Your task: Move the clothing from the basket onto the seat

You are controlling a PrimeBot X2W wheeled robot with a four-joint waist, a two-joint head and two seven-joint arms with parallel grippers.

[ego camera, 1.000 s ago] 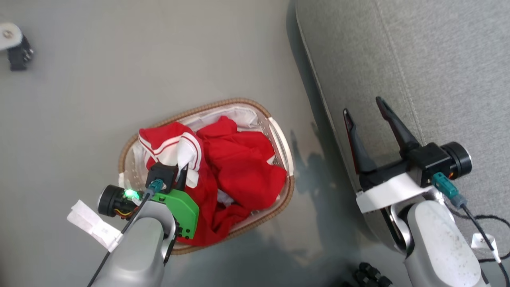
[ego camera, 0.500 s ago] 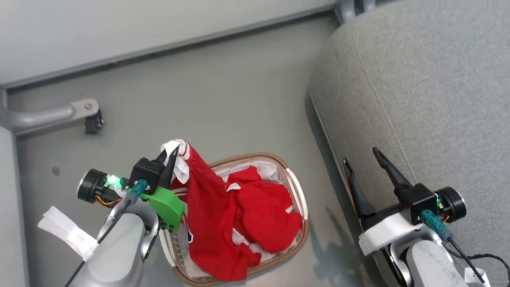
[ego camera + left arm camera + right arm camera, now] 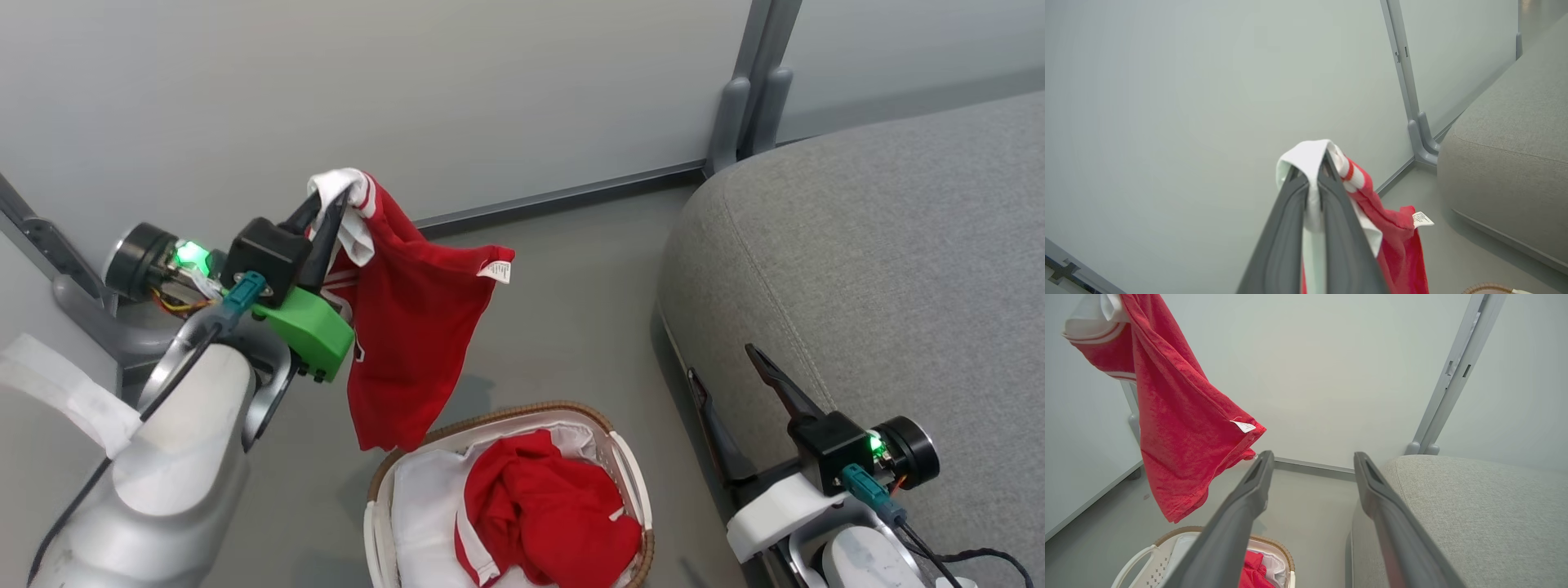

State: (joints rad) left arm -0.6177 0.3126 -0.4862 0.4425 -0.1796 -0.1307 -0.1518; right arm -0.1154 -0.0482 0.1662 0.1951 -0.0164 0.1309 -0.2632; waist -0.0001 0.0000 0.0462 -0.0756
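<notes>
Lifted red garment: hangs in the air above the basket, toward its left side, with the lower hem clear of the wicker rim and a small white tag at one corner.
Second red garment: crumpled inside the basket on the white liner.
Left jaws: clamped tight on the lifted garment's white trim, high above the basket.
Right jaws: spread wide, holding nothing, right of the basket by the seat's edge.
Seat: grey cushion right of the basket, apart from it.
Floor: grey, under the basket.
</notes>
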